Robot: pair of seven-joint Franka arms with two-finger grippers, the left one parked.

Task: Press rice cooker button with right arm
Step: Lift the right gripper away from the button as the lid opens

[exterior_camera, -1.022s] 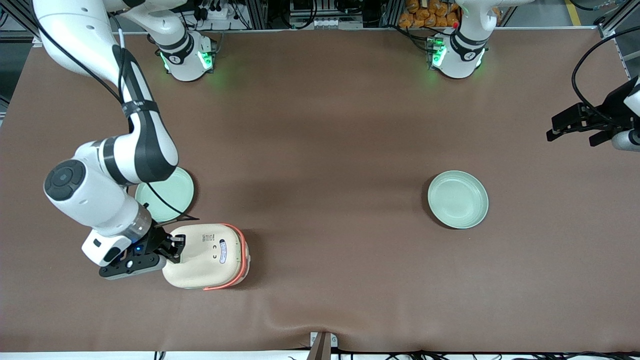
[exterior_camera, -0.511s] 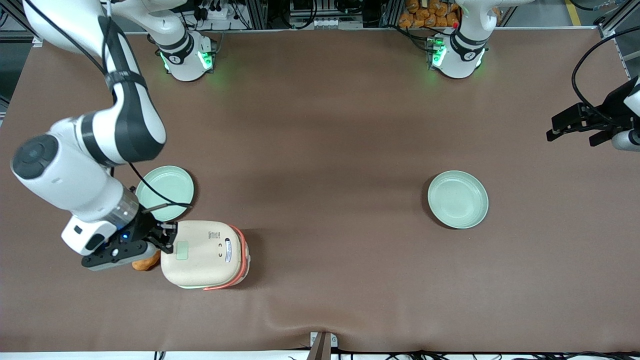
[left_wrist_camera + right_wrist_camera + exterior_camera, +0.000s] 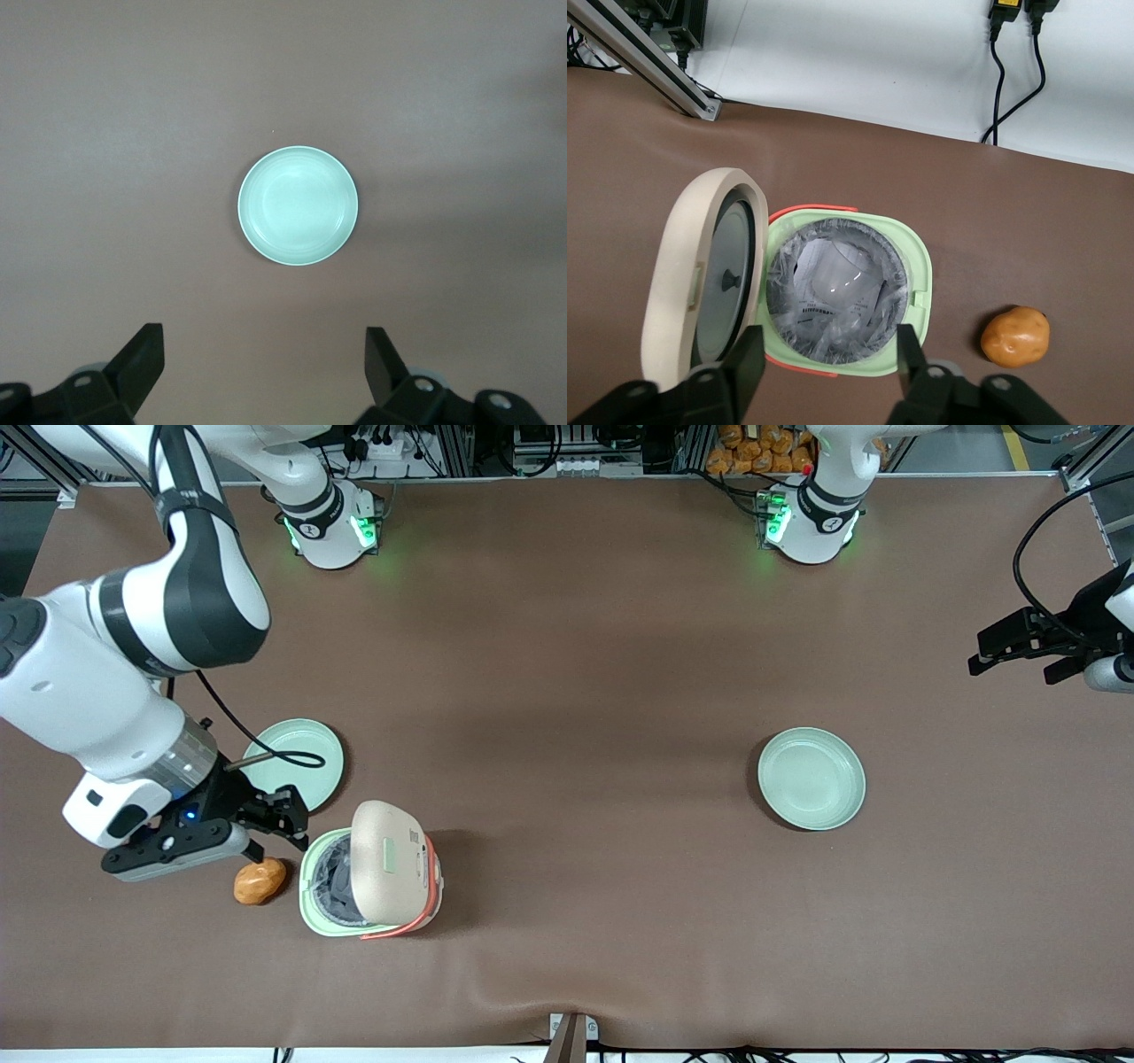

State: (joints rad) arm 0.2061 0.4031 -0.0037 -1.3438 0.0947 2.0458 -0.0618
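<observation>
The rice cooker (image 3: 321, 911) stands near the front camera, toward the working arm's end of the table. Its cream lid (image 3: 385, 864) is swung up and open, showing the pale green rim and a pot lined with crinkled plastic (image 3: 835, 288). The small pale green button (image 3: 387, 856) shows on the raised lid. The coral-red handle band (image 3: 431, 886) runs round the lid's hinge side. My right gripper (image 3: 279, 834) hangs open and empty beside the cooker, apart from it, toward the working arm's end. In the right wrist view the open gripper (image 3: 828, 354) frames the cooker's rim (image 3: 917, 266).
An orange potato-like lump (image 3: 260, 880) lies on the brown cloth beside the cooker, under the gripper, and also shows in the right wrist view (image 3: 1015, 336). One round pale green plate (image 3: 297, 766) lies just farther from the camera; another (image 3: 811, 778) lies toward the parked arm's end.
The cooker's lid went from shut to swung upright. My gripper drew off the lid toward the working arm's end and lifted, uncovering the orange lump.
</observation>
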